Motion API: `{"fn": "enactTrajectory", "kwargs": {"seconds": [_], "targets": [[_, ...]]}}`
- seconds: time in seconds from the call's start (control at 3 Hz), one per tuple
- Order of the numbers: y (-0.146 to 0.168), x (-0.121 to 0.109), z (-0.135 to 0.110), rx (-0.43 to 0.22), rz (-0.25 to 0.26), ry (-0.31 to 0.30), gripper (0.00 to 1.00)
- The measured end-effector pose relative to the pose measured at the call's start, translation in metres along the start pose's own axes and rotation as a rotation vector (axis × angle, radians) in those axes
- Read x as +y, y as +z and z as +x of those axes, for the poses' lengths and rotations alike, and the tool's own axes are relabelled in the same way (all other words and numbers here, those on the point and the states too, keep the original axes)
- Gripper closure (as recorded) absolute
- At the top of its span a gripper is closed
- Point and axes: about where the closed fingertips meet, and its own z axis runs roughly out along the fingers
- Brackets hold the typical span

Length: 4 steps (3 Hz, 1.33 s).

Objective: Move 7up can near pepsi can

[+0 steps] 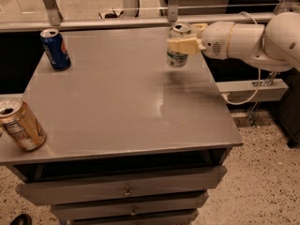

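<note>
Camera view: end effector (182, 37) sits at the far right part of the desk (122, 102), closed around the 7up can (177, 59). One cream finger crosses the front of the can just below its silver top; the other shows behind the rim. The can is upright and appears to hang a little clear of the surface, with a faint dark patch on the desk beneath it, so I judge the pick as done. The pepsi can (55, 49) stands upright at the far left corner, well apart from the 7up can, with most of the desk's width between them. Transfer not yet made: what is left is the carry leftward across the far edge, a set-down near the pepsi can, and release. The arm (243, 39) enters from the right, its white forearm roughly level and pointing left, wrist in line with it, so the grasp is a side grasp at the can's upper half. An orange-gold can (21, 124) leans at the near left edge, well off the likely path along the back. The top drawer below the desk top is open.
</note>
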Motion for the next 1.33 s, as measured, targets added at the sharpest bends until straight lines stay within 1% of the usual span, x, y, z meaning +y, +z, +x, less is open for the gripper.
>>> {"fn": "enactTrajectory", "kwargs": {"seconds": [0.33, 0.67, 1.0, 1.33], "targets": [[0.024, 0.005, -0.008, -0.023, -0.027, -0.018, 1.0], [0.071, 0.003, -0.022, -0.035, -0.052, -0.039, 1.0], [0.13, 0.016, -0.042, -0.046, -0.116, -0.057, 1.0], [0.187, 0.046, -0.054, -0.043, -0.212, -0.059, 1.0]]}}
